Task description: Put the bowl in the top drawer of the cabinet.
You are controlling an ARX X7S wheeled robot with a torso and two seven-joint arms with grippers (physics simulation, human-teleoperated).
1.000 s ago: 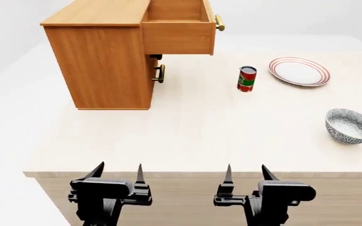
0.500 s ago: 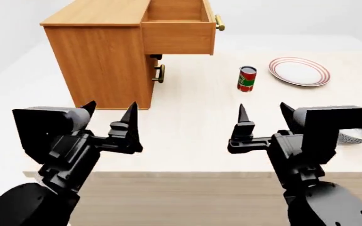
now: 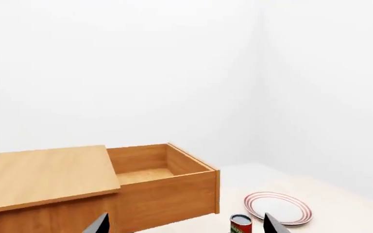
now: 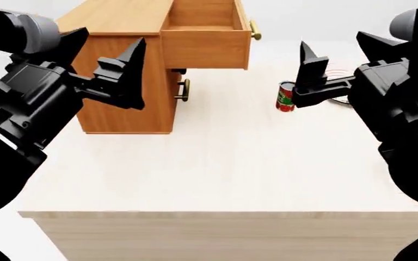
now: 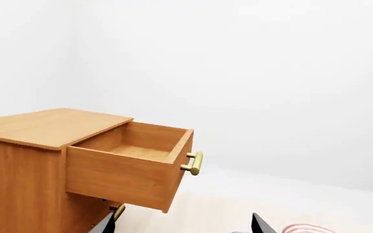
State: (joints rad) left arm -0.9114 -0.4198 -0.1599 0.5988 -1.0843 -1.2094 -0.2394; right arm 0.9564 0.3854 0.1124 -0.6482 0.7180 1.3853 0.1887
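The pale surface carries the cabinet at its far left part. The cabinet is orange-brown, with a flat top. Its top drawer is pulled far out to the right and shows an empty wooden floor inside; the brass handle sits on its front. Under it, the lower drawer's handle is visible on the closed front.

Both arms are raised above the surface. The left gripper is in front of the cabinet's side, and its fingers are spread wide apart with nothing between them. The right gripper is well to the right of the drawer, its fingers also wide apart and holding nothing.

A flat plate with red rings lies on the surface to the right of the drawer, and a small red can stands upright just beside it.

The bowl is not visible in any view; probably the right arm covers it, but I cannot tell.
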